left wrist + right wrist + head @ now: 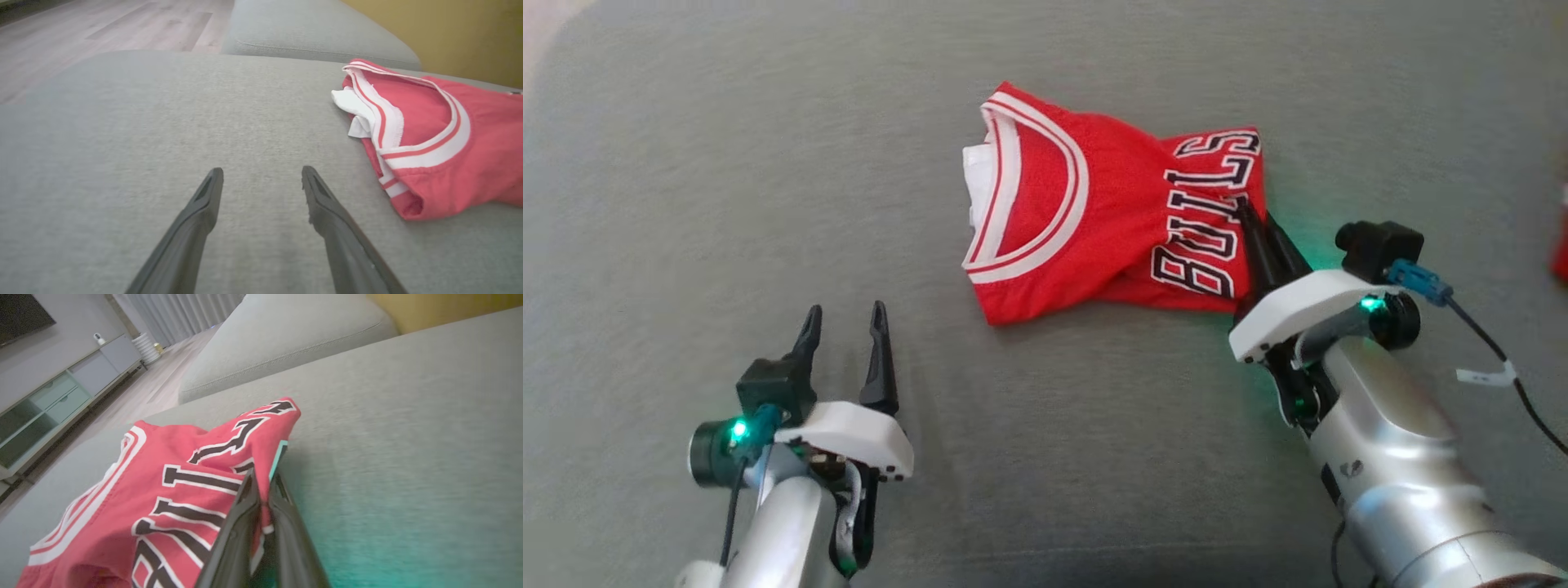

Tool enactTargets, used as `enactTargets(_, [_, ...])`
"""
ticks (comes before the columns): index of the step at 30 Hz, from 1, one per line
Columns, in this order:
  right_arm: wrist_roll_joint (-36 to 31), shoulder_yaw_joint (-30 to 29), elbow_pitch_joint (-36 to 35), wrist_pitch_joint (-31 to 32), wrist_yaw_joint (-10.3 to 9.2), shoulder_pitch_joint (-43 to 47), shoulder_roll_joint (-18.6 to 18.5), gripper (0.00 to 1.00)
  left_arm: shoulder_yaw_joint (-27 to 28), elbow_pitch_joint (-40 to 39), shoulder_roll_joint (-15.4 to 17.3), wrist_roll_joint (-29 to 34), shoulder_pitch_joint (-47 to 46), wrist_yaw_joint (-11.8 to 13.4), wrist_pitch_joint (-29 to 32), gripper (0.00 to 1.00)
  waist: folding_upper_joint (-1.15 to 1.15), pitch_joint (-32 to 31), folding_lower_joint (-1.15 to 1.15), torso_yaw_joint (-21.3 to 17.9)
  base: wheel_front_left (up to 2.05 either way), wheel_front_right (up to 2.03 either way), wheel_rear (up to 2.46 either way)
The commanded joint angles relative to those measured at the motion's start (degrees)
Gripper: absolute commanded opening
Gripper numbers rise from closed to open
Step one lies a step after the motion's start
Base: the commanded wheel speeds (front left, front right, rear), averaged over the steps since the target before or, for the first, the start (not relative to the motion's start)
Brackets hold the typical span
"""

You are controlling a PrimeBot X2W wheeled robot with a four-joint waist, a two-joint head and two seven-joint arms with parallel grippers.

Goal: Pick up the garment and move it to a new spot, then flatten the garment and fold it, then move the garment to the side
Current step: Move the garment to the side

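In the head view, a red jersey (1094, 212) lies bunched toward the far side of the grey cushion (768, 163), with its white-trimmed neckline to the left and its lettering to the right. The right gripper (1245, 214) is clenched on the jersey's right edge, by the letters. The left gripper (845, 310) hovers near and left, fingers spread, holding nothing, apart from the cloth.

In the left wrist view, the spread fingers (204, 204) sit over bare cushion, and the jersey's collar lies to the right.

In the right wrist view, the two fingers (241, 522) pinch a fold of red fabric between them.
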Motion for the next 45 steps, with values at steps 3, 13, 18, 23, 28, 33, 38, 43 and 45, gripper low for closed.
enactTargets(3, [0.34, 0.69, -4.27, -0.77, -0.05, -0.92, 0.32, 0.00, 2.43, -1.06, 0.69, 1.39, -3.12, -0.81, -0.52, 1.00, 0.00, 0.58, 0.00, -11.20, 0.00, 0.00, 0.00])
enactTargets(13, [-2.81, -2.11, -10.57, -0.79, -0.05, 0.27, 0.08, 0.00, 2.91, 0.00, 0.69, 4.89, -6.56, -3.21, -0.52, 1.00, 0.00, 3.14, 0.00, -26.14, 0.00, 0.00, 0.00])
enactTargets(18, [-5.20, -4.18, -11.91, -0.79, -0.05, -1.38, -1.73, 0.00, 2.67, 0.59, 0.69, 5.86, -6.76, -3.98, -0.52, 1.00, 0.00, 3.49, 0.00, -27.88, 0.00, 0.00, 0.00])
enactTargets(23, [-8.17, -5.61, -11.10, 0.10, -0.05, -6.51, -4.79, 0.00, 2.73, 0.97, 0.69, 6.60, -6.88, -4.58, -0.52, 1.00, 0.00, 4.32, 0.00, -27.45, 0.00, 0.00, 0.00])
enactTargets(28, [-14.18, -9.82, -6.37, 2.10, -0.05, -14.30, -10.67, 0.00, 3.07, 1.19, 0.69, 7.19, -7.69, -4.96, -0.52, 1.00, 0.00, 5.66, 0.00, -24.39, 0.00, 0.00, 0.00])
enactTargets(33, [-22.90, -14.71, -1.61, 2.48, -0.05, -19.38, -17.65, 0.00, 3.19, 0.86, 0.69, 7.02, -7.86, -4.96, -0.52, 1.00, 0.00, 6.87, 0.00, -20.62, 0.00, 0.00, 0.00])
enactTargets(38, [-25.76, -21.07, 2.03, 3.97, -0.05, -21.57, -18.30, 1.00, 3.81, 0.62, 0.69, 6.52, -7.04, -4.67, -0.52, 1.00, 0.00, 7.29, 0.00, -18.86, 0.00, 0.00, 0.00])
enactTargets(43, [-29.52, -24.78, 1.56, 1.41, -0.05, -21.86, -17.29, 1.00, 4.17, 0.16, 0.69, 6.13, -6.98, -4.08, -0.52, 1.00, 0.00, 7.10, 0.00, -18.02, 0.00, 0.00, 0.00])
enactTargets(45, [-31.21, -26.20, 0.15, 0.43, -0.05, -21.58, -16.40, 1.00, 4.60, 0.08, 0.69, 5.74, -7.05, -3.67, -0.52, 1.00, 0.00, 6.64, 0.00, -17.62, 0.00, 0.00, 0.00])
